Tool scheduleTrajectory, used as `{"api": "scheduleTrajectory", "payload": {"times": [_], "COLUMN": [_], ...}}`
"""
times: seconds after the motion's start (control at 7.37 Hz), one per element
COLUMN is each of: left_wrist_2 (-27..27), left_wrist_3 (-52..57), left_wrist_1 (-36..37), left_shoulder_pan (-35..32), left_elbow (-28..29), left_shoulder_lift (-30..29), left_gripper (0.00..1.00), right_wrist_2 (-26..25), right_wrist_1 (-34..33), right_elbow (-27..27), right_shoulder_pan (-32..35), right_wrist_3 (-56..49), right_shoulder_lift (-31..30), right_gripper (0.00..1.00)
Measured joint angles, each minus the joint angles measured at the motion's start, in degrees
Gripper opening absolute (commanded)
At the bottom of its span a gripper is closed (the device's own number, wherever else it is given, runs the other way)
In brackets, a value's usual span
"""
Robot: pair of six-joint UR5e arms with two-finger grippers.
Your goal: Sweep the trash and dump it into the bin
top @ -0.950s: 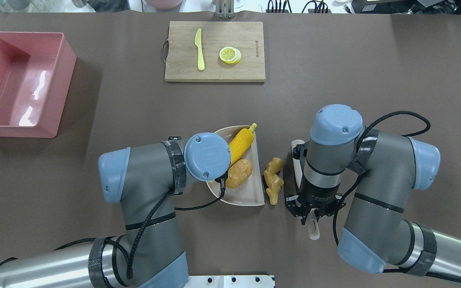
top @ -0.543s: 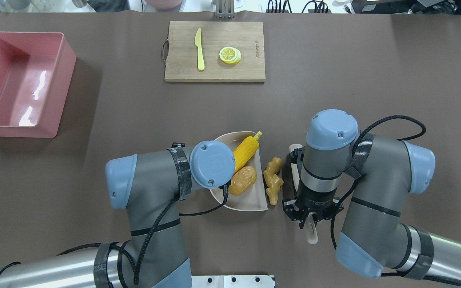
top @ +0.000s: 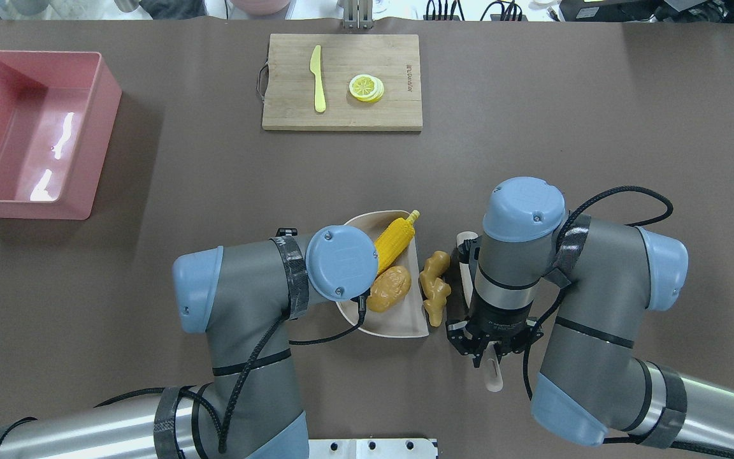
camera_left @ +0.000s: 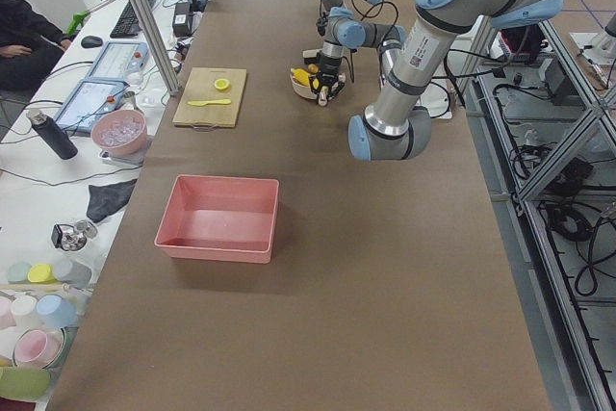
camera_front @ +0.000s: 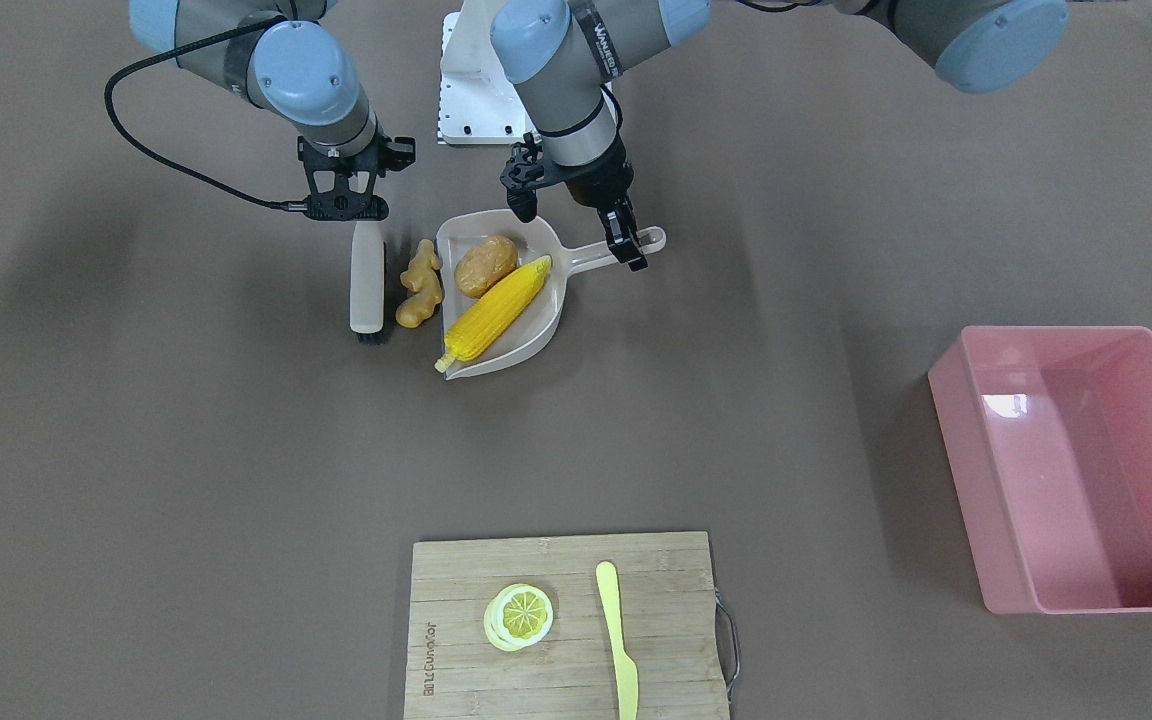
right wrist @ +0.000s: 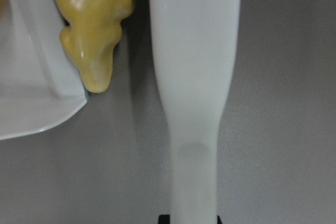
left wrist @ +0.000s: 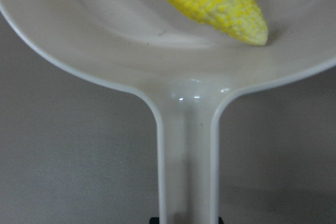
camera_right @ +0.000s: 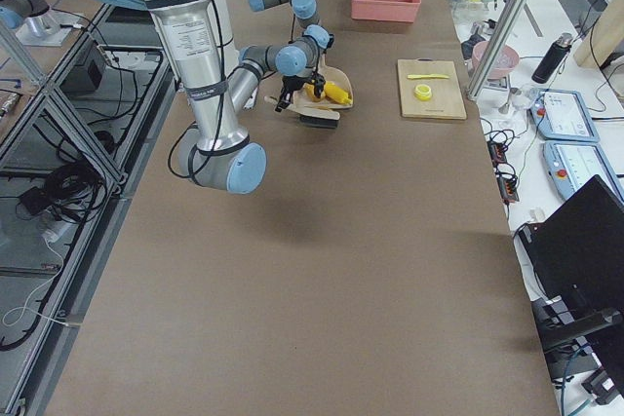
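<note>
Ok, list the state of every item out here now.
corn cob: in the dustpan
potato: in dustpan
ginger root: outside it, between dustpan and brush
dustpan: gripped by left gripper
brush: gripped by right gripper
bin: empty
lemon slice: on cutting board
knife: on cutting board

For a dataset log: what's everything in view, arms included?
dustpan: 1, beige, near robot
brush: 1, white, right of dustpan
corn cob: 1, yellow, in dustpan
potato: 1, brown, in dustpan
ginger root: 1, tan, on table between dustpan and brush
bin: 1, pink, robot's left end
cutting board: 1, wooden, far side
knife: 1, pale yellow, on board
lemon slices: stack, yellow, on board
left pincer: shut on dustpan handle
right pincer: shut on brush handle
</note>
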Motion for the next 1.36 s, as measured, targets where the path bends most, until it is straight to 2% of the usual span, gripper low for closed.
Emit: {"api": "scheduleTrajectory", "payload": {"times": [0.27,0.68,0.81,1.36], "left_wrist_2": [0.02,0.08,0.09,0.24], "left_wrist_3": [0.00,0.00,0.00,-0.25], "left_wrist_1": [0.01,0.10,0.16,0.11], "left_shoulder_pan": [0.00,0.01,0.01,0.01], "left_elbow": [-0.03,-0.05,-0.05,-0.24], "left_shoulder_lift": [-0.17,-0.37,-0.39,-0.62], "left_gripper": [0.00,0.00,0.00,0.00], "right_wrist_2": [-0.58,-1.68,-1.70,-1.72], "right_wrist_1": [0.83,10.48,11.77,12.62], "right_elbow": [-1.55,-6.12,-6.67,-9.08], "right_shoulder_pan": [-0.85,-2.50,-2.76,-3.69], "right_wrist_3": [0.81,7.00,8.28,11.53], "right_shoulder_lift": [1.54,3.23,3.97,7.95], "right_gripper": [0.00,0.00,0.00,0.00]}}
